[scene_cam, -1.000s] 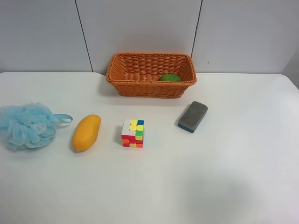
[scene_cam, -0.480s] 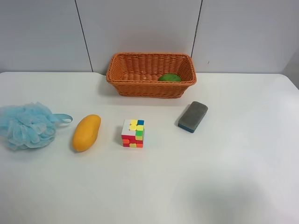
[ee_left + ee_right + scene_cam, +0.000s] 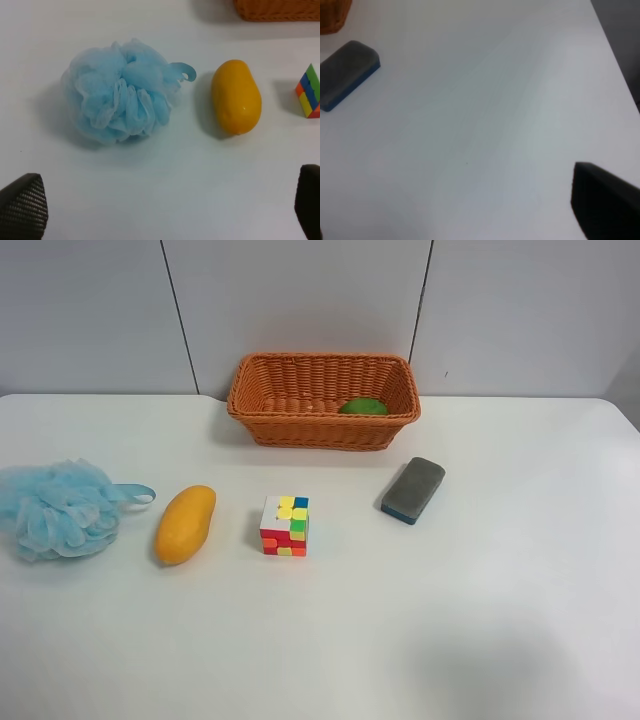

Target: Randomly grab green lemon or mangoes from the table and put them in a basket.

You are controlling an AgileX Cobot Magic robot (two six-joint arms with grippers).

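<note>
The green lemon (image 3: 362, 406) lies inside the wicker basket (image 3: 320, 430), at its right end, at the back of the white table (image 3: 480, 600). The orange-yellow mango (image 3: 185, 524) lies on the table left of centre. It also shows in the left wrist view (image 3: 236, 96), ahead of my left gripper (image 3: 165, 210), which is open and empty with its fingertips (image 3: 22, 205) wide apart. My right gripper (image 3: 465, 220) is open and empty over bare table; one finger (image 3: 605, 200) shows. Neither arm shows in the exterior high view.
A blue mesh bath pouf (image 3: 60, 508) sits just left of the mango and shows in the left wrist view (image 3: 122, 95). A colourful puzzle cube (image 3: 285, 526) stands right of the mango. A grey-blue eraser (image 3: 412, 490) lies in front of the basket and shows in the right wrist view (image 3: 347, 72).
</note>
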